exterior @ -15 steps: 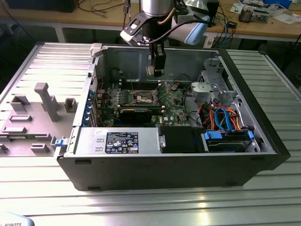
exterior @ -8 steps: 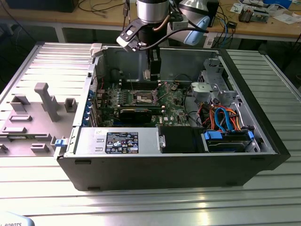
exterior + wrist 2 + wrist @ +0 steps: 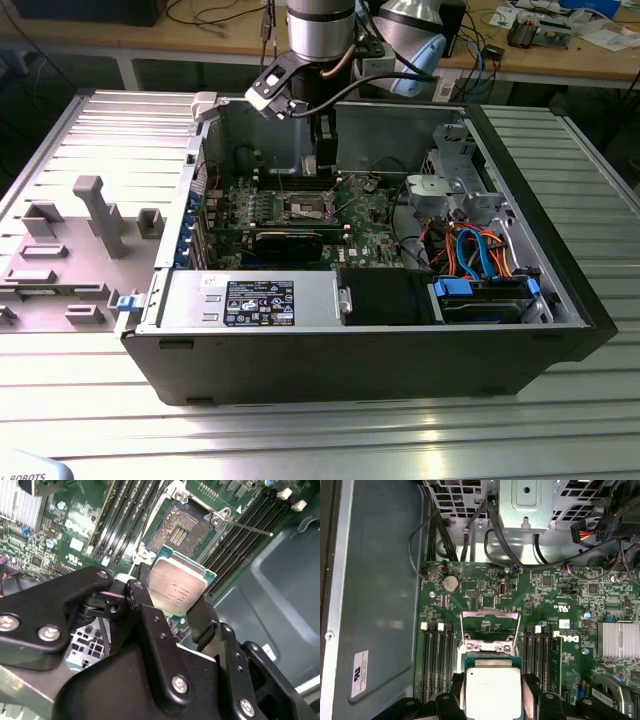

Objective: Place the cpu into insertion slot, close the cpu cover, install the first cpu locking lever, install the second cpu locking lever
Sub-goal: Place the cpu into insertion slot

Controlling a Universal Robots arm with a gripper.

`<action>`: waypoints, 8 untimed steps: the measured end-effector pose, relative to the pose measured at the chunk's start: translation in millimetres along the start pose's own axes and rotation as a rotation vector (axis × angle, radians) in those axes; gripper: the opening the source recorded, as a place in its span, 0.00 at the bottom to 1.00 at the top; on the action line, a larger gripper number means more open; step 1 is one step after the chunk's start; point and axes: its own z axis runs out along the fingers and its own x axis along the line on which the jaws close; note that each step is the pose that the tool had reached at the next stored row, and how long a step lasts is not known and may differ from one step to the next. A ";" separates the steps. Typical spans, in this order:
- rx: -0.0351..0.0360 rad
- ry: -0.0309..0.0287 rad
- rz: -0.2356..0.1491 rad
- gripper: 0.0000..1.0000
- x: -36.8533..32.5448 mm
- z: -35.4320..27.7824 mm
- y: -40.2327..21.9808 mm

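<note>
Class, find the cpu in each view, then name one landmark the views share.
Exterior view: too small to tell, under the arm.
Second wrist view: cpu gripped in the pincer.
First wrist view: cpu in the pincer too.
Shared landmark: green circuit board.

An open black computer case (image 3: 350,350) lies on the ribbed metal table (image 3: 300,440). A grey fixture tray (image 3: 60,260) sits at the exterior view's left. Inside the case are a labelled power supply (image 3: 250,300) at the lower middle and orange and blue cables (image 3: 480,255) toward the exterior view's right. The first wrist view shows the motherboard (image 3: 555,595) — coin battery (image 3: 450,583), finned heatsink (image 3: 618,640).
</note>
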 end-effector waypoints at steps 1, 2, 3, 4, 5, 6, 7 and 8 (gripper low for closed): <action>0.0003 -0.0003 0.003 0.54 1.4 7.7 -2.5; 0.0004 -0.0002 0.002 0.54 1.4 12.6 -3.1; 0.0005 -0.0002 0.001 0.54 1.3 21.4 -4.0; 0.0002 0.0006 0.000 0.54 1.3 29.7 -7.9; 0.0001 0.0007 0.000 0.54 1.4 32.7 -10.5; 0.0002 0.0006 0.000 0.54 1.4 34.6 -12.1; 0.0002 0.0004 0.001 0.54 1.4 36.4 -13.5; 0.0002 0.0003 0.003 0.54 1.4 39.2 -14.5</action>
